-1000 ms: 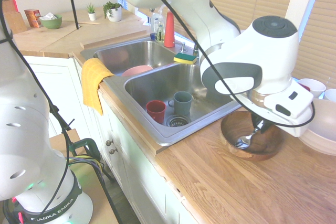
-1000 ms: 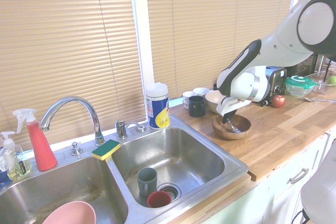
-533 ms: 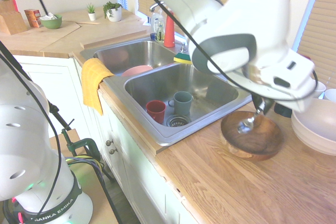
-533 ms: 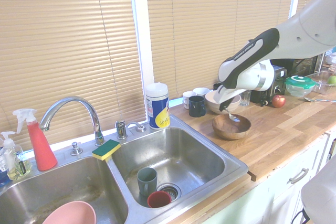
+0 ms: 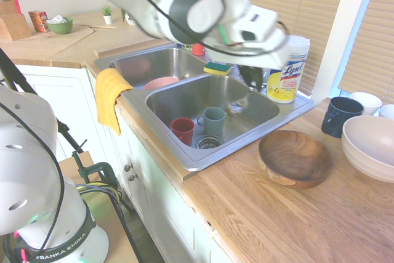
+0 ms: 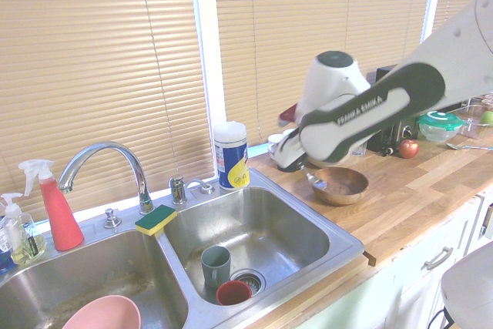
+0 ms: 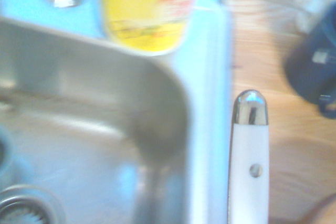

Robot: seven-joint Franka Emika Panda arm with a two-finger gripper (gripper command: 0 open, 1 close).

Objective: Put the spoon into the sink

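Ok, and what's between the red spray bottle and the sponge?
In the second exterior view, a small chrome knob stands between the spray bottle and the sponge, with the faucet's base nearer the sponge.

Exterior views: bright exposure, pale, washed-out tones. Daylight glows at edges of window blinds [image 6: 92,75]. Soft highlights on steel sink [image 6: 254,225]; faint shading inside wooden bowl [image 5: 295,155]. Arm [image 5: 203,10] motion-blurred in first exterior view; sink and surface [image 5: 265,214] sharper there. Wrist view: overall soft focus, bluish-cyan cast on sink rim, streaked glare on basin wall. Yellow-labelled canister [image 7: 144,14] and dark mug [image 7: 315,61] blurred; white handle [image 7: 250,171] clearer, bright glint on metal tip.
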